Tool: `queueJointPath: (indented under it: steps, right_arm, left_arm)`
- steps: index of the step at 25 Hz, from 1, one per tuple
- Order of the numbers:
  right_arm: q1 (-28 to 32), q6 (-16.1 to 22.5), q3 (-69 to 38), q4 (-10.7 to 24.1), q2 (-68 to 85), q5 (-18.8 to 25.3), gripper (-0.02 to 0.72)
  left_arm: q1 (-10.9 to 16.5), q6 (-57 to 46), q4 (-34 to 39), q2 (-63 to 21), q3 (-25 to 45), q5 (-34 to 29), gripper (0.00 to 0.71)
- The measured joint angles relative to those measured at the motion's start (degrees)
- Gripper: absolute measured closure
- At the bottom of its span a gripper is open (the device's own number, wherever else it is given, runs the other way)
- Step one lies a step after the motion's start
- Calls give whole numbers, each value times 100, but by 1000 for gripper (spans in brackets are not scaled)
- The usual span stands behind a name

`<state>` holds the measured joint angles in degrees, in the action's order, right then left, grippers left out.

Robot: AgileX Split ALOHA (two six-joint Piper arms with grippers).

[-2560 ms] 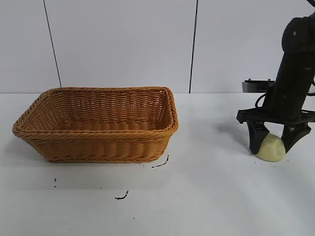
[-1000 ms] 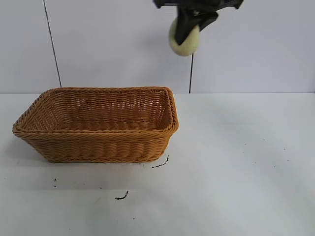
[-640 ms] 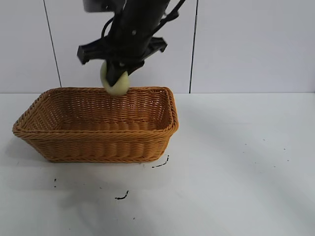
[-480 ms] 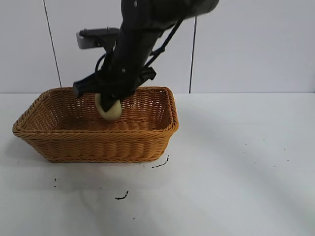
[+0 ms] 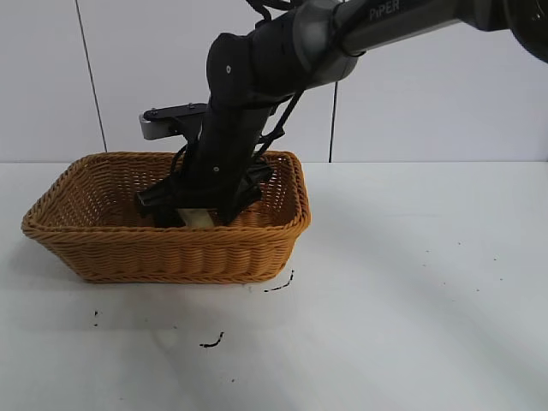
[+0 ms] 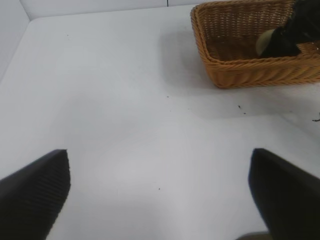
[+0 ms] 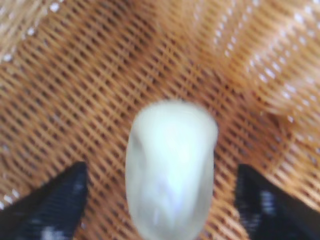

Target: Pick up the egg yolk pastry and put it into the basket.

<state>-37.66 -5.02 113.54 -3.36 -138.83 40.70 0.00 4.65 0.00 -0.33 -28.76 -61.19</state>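
The pale yellow egg yolk pastry (image 5: 198, 221) is down inside the golden-brown wicker basket (image 5: 171, 253), near its middle. My right gripper (image 5: 196, 216) reaches into the basket from above and straddles the pastry. In the right wrist view the pastry (image 7: 170, 170) lies on the woven basket floor (image 7: 100, 75) between my two black fingertips (image 7: 55, 207), with a gap on each side, so the right gripper (image 7: 160, 212) is open. My left gripper (image 6: 160, 195) is open and empty over bare table, far from the basket (image 6: 250, 75); the pastry (image 6: 263, 42) shows there beside the right gripper.
The white table (image 5: 411, 282) carries a few small dark marks (image 5: 212, 342) in front of the basket. A white wall with dark vertical seams (image 5: 90, 77) stands behind. The right arm's body (image 5: 257, 77) leans over the basket's right half.
The right arm carried the pastry from the table's right side up and over, then lowered it into the basket. The jaws now stand apart from the pastry.
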Motion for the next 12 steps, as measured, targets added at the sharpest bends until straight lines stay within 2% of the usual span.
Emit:
queueJointPath:
  steps: [4,7,12]
  right_arm:
    - [0,3,612,18,314,690,36]
    - [57,146,1249,30,499,1238,36]
    - [468,360,1983,136,560,1950,36]
  left_arm:
    - [0,0,0,0,0,0,14]
    - [0,0,0,0,0,0,14]
    - [0,0,0,0,0,0,14]
